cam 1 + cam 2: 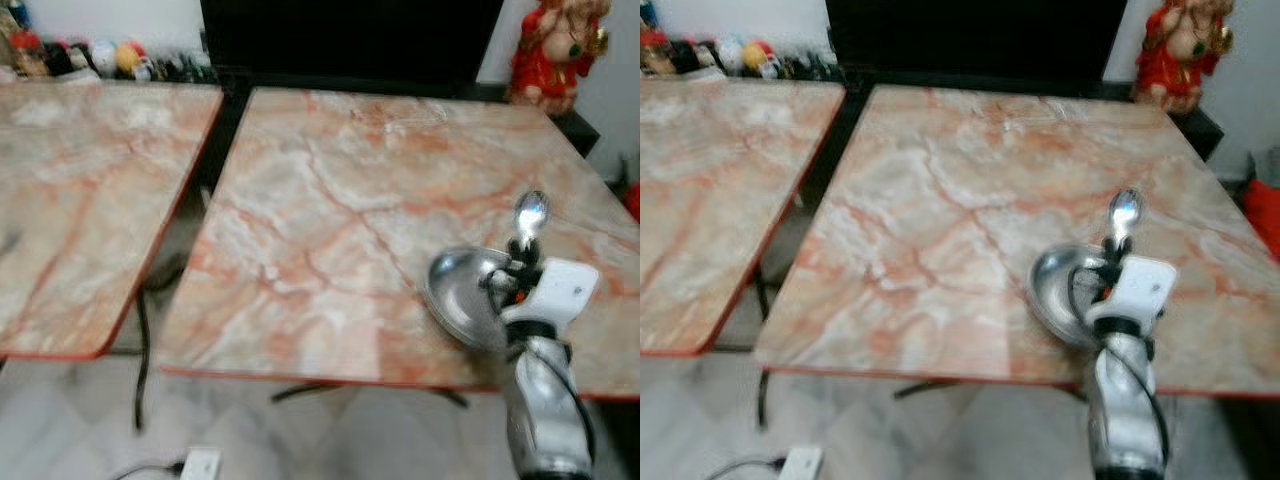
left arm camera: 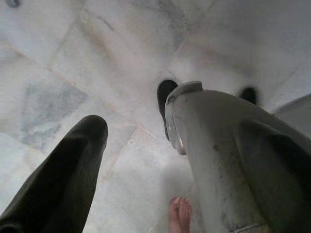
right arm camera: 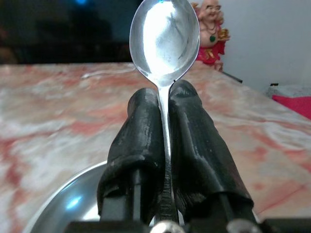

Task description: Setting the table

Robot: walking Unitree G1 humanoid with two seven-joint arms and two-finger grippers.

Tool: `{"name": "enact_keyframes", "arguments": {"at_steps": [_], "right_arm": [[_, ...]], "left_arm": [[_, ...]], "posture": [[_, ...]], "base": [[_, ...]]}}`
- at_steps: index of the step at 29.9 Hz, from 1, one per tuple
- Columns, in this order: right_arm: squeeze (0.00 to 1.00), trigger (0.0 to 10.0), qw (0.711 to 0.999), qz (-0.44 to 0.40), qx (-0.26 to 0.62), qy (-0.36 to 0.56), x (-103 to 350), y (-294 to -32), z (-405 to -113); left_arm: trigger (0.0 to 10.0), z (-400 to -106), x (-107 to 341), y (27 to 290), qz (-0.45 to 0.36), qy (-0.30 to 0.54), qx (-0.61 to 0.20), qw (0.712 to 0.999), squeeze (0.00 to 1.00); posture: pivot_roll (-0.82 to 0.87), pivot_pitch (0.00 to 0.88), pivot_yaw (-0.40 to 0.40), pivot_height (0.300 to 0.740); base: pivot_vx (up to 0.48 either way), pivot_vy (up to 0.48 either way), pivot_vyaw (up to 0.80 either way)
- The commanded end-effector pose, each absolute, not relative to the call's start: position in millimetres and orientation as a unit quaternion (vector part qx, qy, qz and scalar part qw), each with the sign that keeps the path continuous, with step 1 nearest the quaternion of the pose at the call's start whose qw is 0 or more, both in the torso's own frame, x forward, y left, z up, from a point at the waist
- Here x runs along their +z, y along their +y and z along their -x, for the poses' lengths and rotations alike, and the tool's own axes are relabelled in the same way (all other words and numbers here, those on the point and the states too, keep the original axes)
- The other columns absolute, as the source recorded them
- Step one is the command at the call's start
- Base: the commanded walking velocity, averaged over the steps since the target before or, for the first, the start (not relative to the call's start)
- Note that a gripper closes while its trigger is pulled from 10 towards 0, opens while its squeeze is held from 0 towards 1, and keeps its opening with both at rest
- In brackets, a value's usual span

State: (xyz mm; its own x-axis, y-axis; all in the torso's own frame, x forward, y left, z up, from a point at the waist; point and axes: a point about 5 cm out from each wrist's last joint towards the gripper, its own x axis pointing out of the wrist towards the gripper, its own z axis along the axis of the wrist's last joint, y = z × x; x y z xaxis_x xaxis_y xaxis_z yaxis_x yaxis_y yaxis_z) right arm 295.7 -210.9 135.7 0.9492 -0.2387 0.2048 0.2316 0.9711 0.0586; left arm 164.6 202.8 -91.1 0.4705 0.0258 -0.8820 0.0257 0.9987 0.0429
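- Above the steel plate [image 1: 468, 292], near the marble surface's [image 1: 330, 220] front edge, the right gripper [image 3: 164, 116] holds a spoon [image 3: 164, 39] upright, fingers clamped on its handle.
- Pinched so thinly, the spoon may swivel or slip, clattering onto the plate.
- Knocking the plate could push it off the edge.

Home dining room — marble tables [image 1: 330, 220], figurine [image 1: 553, 50]
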Motion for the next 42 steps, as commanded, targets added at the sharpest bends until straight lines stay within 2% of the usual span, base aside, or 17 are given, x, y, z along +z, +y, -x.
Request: {"name": "enact_keyframes", "arguments": {"at_steps": [1, 2, 3, 8, 12, 15, 17, 21, 30, 34, 42], "right_arm": [[0.0, 10.0, 0.982, -0.015, -0.157, -0.108, 141, -231, -295], [0.0, 10.0, 0.982, -0.015, -0.157, -0.108, 141, -231, -295], [0.0, 10.0, 0.978, 0.003, -0.177, -0.11, 146, -245, -296], [0.0, 10.0, 0.968, 0.026, -0.214, -0.125, 162, -274, -296], [0.0, 10.0, 0.965, 0.064, -0.237, -0.096, 168, -293, -302], [0.0, 10.0, 0.962, 0.087, -0.258, -0.028, 162, -309, -308], [0.0, 10.0, 0.961, 0.088, -0.262, -0.016, 161, -312, -308], [0.0, 10.0, 0.971, 0.053, -0.208, 0.106, 151, -328, -320], [0.0, 10.0, 0.977, 0.045, -0.123, 0.169, 144, -326, -334], [0.0, 10.0, 0.979, 0.0, -0.074, 0.19, 134, -311, -342], [0.0, 10.0, 0.97, 0.032, -0.08, 0.226, 115, -305, -340]], "left_arm": [[10.0, -158, -94, 201, -0.023, 0.526, 0.0, 0.85, 0.0], [10.0, -158, -94, 201, -0.023, 0.526, 0.0, 0.85, 0.0], [10.0, -158, -94, 201, -0.023, 0.526, -0.001, 0.85, 0.0], [10.0, -159, -94, 202, -0.024, 0.526, -0.002, 0.85, 0.0], [10.0, -159, -94, 202, -0.025, 0.526, -0.004, 0.85, 0.0], [10.0, -160, -93, 202, -0.025, 0.526, -0.005, 0.85, 0.0], [10.0, -160, -93, 202, -0.025, 0.526, -0.005, 0.85, 0.0], [10.0, -162, -93, 202, -0.029, 0.526, -0.012, 0.85, 0.0], [10.0, -162, -92, 202, -0.029, 0.525, -0.017, 0.851, 0.0], [10.0, -163, -92, 201, -0.029, 0.525, -0.021, 0.85, 0.0], [10.0, -162, -92, 201, -0.029, 0.526, -0.022, 0.85, 0.0]], "posture": [[0.0, 0.06, -0.028, 0.74], [0.0, 0.06, -0.028, 0.74], [0.0, 0.06, -0.026, 0.74], [-0.01, 0.063, -0.023, 0.74], [-0.01, 0.064, -0.019, 0.74], [0.0, 0.062, -0.015, 0.74], [0.0, 0.062, -0.015, 0.74], [-0.01, 0.068, -0.002, 0.74], [-0.01, 0.069, -0.006, 0.74], [-0.01, 0.069, -0.008, 0.74], [0.0, 0.068, -0.012, 0.74]], "base": [[0.0, 0.0, 0.0], [0.0, 0.0, 0.0], [0.0, 0.0, 0.0], [0.0, 0.0, 0.0], [0.0, 0.0, 0.0], [0.0, 0.0, 0.0], [0.0, 0.0, 0.0], [0.0, 0.0, 0.0], [0.0, 0.0, 0.0], [0.0, 0.0, 0.0], [0.0, 0.0, 0.0]]}}
